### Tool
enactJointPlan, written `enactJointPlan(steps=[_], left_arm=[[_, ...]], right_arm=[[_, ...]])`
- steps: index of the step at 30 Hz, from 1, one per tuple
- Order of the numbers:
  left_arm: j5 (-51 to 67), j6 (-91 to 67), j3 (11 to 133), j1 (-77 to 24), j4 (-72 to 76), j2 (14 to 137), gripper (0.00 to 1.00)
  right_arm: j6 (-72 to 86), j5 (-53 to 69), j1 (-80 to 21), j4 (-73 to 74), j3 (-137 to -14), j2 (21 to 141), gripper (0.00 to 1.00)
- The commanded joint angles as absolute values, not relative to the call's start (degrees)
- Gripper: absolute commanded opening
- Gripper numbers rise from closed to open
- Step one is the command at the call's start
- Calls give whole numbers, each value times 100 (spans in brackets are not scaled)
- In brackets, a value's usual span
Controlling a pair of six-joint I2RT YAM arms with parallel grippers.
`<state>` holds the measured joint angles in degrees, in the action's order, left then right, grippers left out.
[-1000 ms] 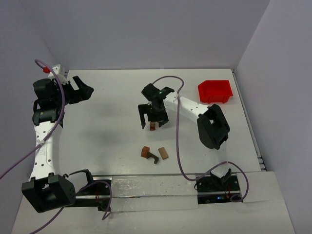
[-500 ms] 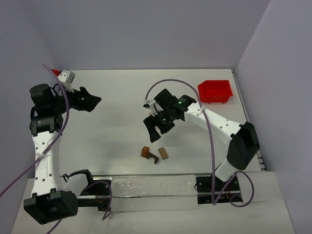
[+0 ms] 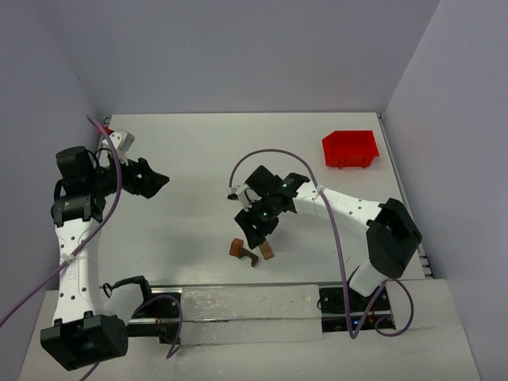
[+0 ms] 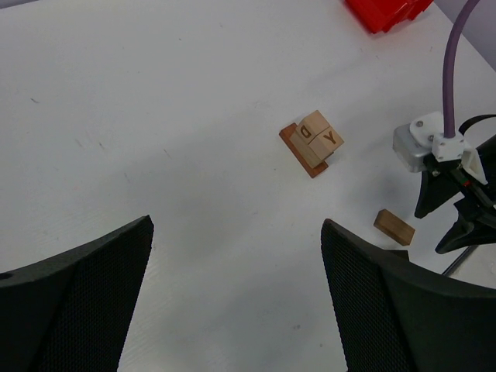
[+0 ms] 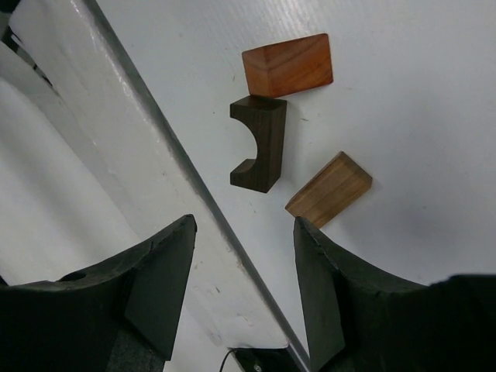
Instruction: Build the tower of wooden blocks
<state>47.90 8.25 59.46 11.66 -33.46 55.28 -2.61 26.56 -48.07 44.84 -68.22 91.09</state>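
The tower [image 4: 312, 139] is a short stack: two tan lettered cubes on a reddish-brown bar, in the left wrist view. In the top view the right arm hides it. Three loose wood blocks lie near the table's front edge: a reddish-brown block [image 5: 288, 64] [image 3: 236, 248], a dark arch [image 5: 260, 143] [image 3: 250, 257] and a tan bar [image 5: 329, 189] [image 3: 267, 251]. My right gripper [image 3: 254, 230] [image 5: 244, 232] is open and empty just above them. My left gripper [image 3: 155, 181] [image 4: 236, 310] is open and empty over bare table at the left, well away from the tower.
A red plastic bin [image 3: 350, 148] [image 4: 387, 12] stands at the back right. The table's front edge and a metal rail [image 5: 155, 132] run close beside the loose blocks. The right arm's wrist and purple cable [image 4: 453, 70] are just right of the tower.
My right gripper has moved from the tower toward the front edge and now hangs open over the loose blocks. My left gripper has shifted slightly right and nearer.
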Motion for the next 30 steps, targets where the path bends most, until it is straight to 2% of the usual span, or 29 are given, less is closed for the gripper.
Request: enactJointPlan(steps=[1,15,27,30], left_arm=[[5028,1100,5979,1141,-3456,5450,95],[5010,887,6031,1111,-3360,5468,94],[4966,584,6108,883,-3146,5546,94],[4948,595,6117,848,-3162,5555,94]], right_arm=[[-288,2428,-5088,4011,-6735,8998,59],[-320,2077,-5265,4088,-6920,9181,54],[-527,2140,-5265,4315,-6952,9158,54],[-911,2151,-5249,4447,-6835,9150,57]])
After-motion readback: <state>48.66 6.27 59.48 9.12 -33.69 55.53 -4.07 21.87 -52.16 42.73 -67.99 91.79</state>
